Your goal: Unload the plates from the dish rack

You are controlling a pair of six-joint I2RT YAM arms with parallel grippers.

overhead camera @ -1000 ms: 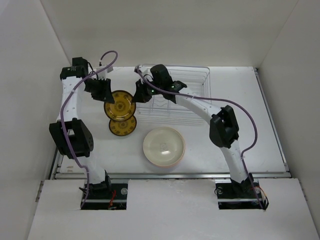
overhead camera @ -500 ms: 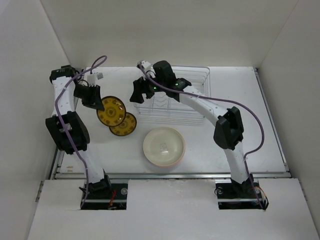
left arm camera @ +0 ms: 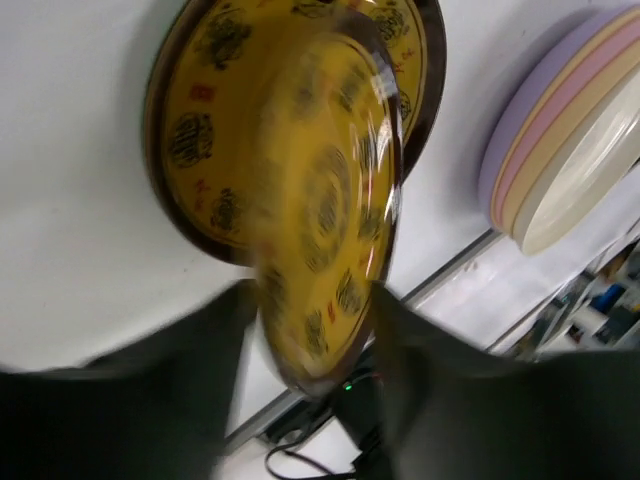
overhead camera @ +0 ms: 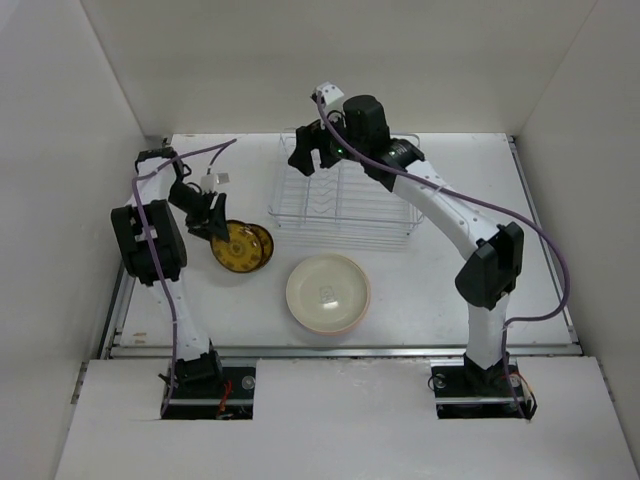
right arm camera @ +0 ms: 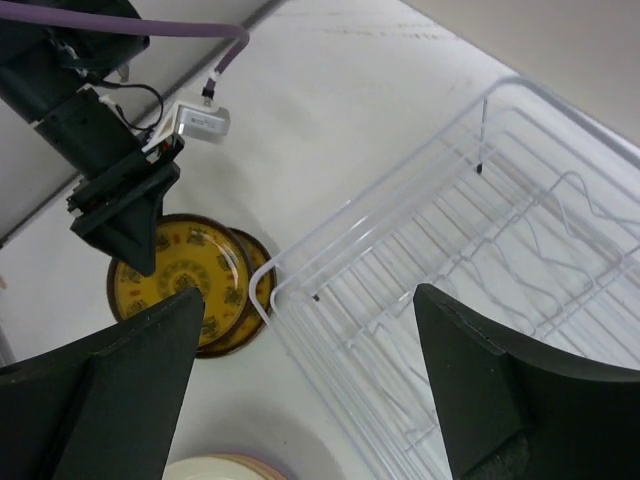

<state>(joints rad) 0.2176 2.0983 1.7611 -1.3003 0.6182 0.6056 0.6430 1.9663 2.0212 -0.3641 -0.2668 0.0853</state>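
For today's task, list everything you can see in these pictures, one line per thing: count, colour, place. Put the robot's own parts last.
dish rack: one, silver-white wire, far middle of the table, no plates in it.
large plates: one stack, cream on top with yellow, pink and lavender rims below, near middle of the table.
brown-and-yellow plates: two, small, overlapping, left of the rack.
table: one, white, under everything.
cables: purple, one along each arm.
left gripper: one, black, at the upper small plate's rim, a finger on either side; grip unclear.
right gripper: one, black, open, above the rack's far left corner.
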